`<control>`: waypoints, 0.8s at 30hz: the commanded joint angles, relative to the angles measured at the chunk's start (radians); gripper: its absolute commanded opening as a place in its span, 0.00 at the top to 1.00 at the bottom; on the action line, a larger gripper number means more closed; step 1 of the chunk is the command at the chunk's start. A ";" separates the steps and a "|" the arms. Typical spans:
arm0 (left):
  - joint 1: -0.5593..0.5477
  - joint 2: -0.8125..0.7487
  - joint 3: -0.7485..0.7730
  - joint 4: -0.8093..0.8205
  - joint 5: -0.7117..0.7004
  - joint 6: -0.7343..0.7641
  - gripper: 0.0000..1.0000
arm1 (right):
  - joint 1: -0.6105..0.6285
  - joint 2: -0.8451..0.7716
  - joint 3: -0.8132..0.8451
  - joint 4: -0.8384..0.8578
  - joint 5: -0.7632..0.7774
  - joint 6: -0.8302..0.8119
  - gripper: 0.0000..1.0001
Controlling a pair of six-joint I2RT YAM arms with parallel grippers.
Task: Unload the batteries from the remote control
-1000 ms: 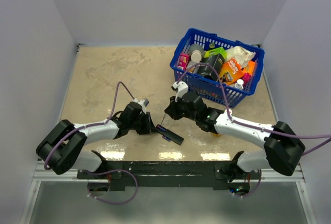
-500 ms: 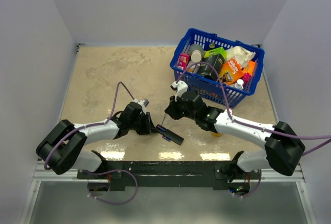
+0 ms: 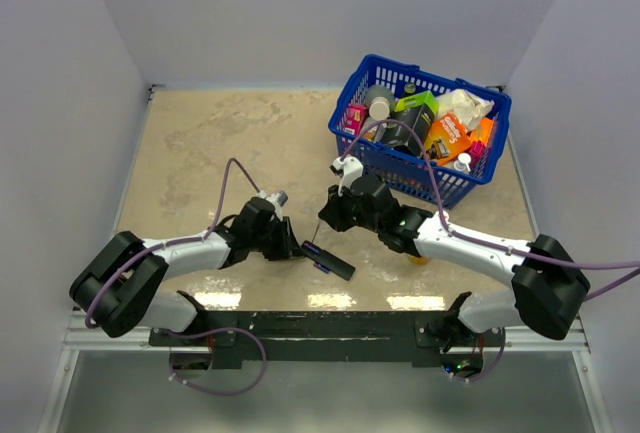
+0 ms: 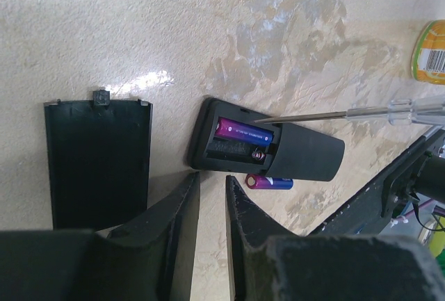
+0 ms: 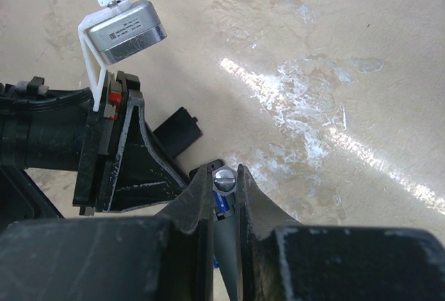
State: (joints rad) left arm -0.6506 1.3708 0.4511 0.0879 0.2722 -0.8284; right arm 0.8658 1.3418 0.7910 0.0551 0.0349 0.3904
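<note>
Right claw (image 5: 224, 174) clamps clear-handled steel screwdriver (image 4: 410, 110), left claw (image 4: 212, 180) narrowly parted, empty; one slim purple battery (image 4: 242, 132) sits in flat black remote control (image 4: 309, 156), second battery (image 4: 270, 182) loose beside it; likely light, slick, roll-prone, so pinch mid-barrel.

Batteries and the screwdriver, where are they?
seated battery (image 4: 242, 132), left wrist view, middle of its purple side.
loose battery (image 4: 270, 182), left wrist view, its middle.
screwdriver (image 4: 306, 116), left wrist view, metal shaft.

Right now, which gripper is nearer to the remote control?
Left. The left gripper sits right beside the remote control, at its open battery end, fingers apart and not gripping it. The right gripper stands farther off, reaching it only through the screwdriver it holds.
</note>
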 commanded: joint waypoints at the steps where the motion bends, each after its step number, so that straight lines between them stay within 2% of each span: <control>1: -0.006 0.001 0.011 0.023 -0.018 -0.005 0.74 | 0.002 0.022 0.005 0.012 0.006 0.011 1.00; 14: -0.007 0.013 0.006 0.027 -0.021 -0.008 0.75 | 0.004 0.031 -0.052 0.072 -0.001 0.008 1.00; 24: -0.006 0.013 0.006 0.027 -0.024 -0.014 0.75 | 0.004 -0.023 0.013 -0.021 0.016 0.001 1.00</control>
State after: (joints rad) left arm -0.6514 1.3727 0.4511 0.0887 0.2695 -0.8288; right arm 0.8639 1.3552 0.7631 0.1150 0.0353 0.4019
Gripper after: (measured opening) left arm 0.257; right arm 0.111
